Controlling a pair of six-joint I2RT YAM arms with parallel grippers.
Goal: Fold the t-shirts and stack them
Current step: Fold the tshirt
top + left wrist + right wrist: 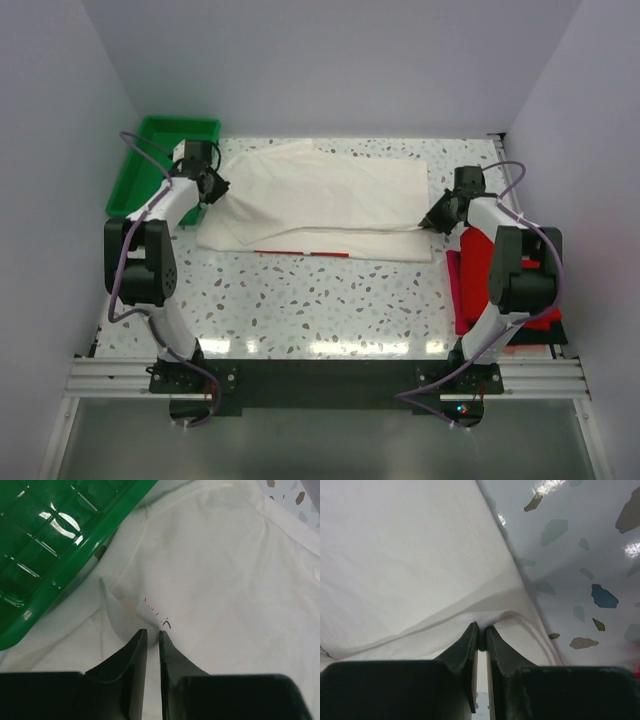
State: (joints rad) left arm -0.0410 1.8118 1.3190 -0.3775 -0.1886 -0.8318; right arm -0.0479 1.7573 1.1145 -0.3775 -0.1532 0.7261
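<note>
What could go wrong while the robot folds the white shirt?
1. The left fingers seem to pinch only a thin bit of the off-white shirt, so it might slip out.
2. The green tray sits right beside that edge, so the cloth could snag on it.

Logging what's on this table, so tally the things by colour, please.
Off-white t-shirt: 1
Red cloth pile: 1 (the shirts in it cannot be counted)
Green tray: 1
Total: 3
</note>
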